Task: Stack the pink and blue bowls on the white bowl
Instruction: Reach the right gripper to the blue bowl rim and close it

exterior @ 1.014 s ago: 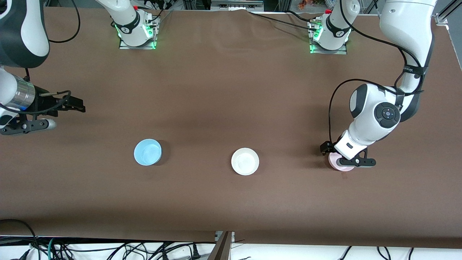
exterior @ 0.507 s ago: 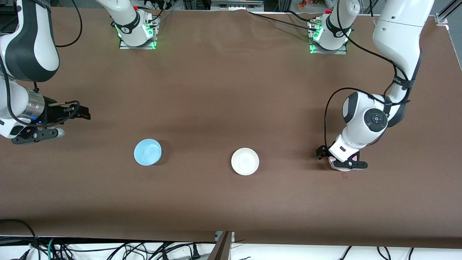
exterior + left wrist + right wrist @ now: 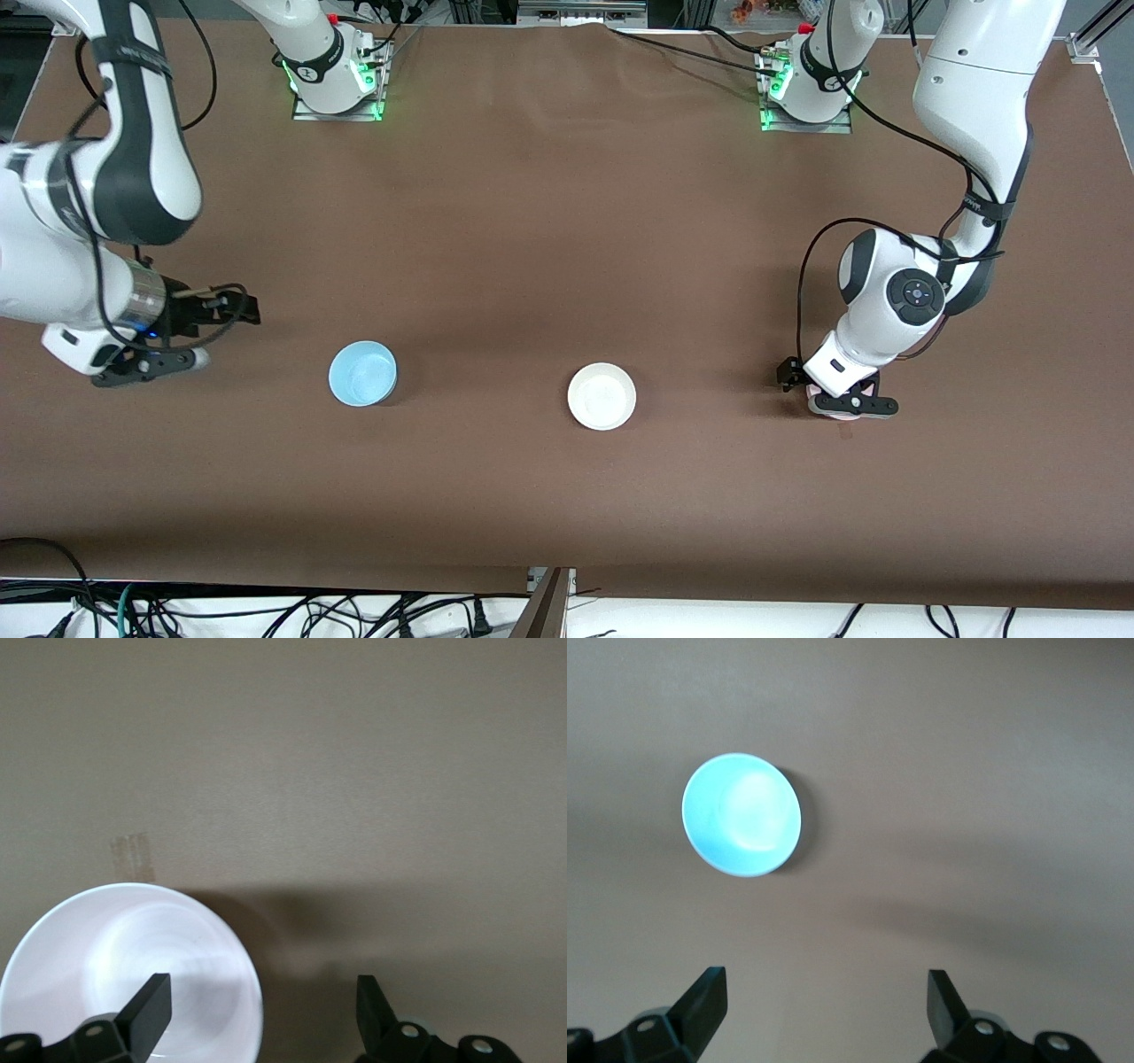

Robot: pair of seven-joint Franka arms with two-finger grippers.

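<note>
The pink bowl (image 3: 133, 979) sits on the table at the left arm's end, almost hidden under the left hand in the front view (image 3: 839, 416). My left gripper (image 3: 837, 396) is down at it, open; in the left wrist view (image 3: 266, 1001) one finger is over the bowl's inside and the other is outside, with the rim between them. The blue bowl (image 3: 362, 373) sits toward the right arm's end and also shows in the right wrist view (image 3: 741, 826). My right gripper (image 3: 244, 308) is open and empty above the table, beside the blue bowl (image 3: 826, 1001). The white bowl (image 3: 601, 395) sits between the two bowls.
A small piece of tape (image 3: 132, 856) is stuck on the brown table cover next to the pink bowl. The arm bases (image 3: 335, 84) stand along the table edge farthest from the front camera. Cables hang below the nearest edge.
My right arm has swung toward the blue bowl, its gripper now closer to it. My left gripper has settled lower over the pink bowl, covering more of it.
</note>
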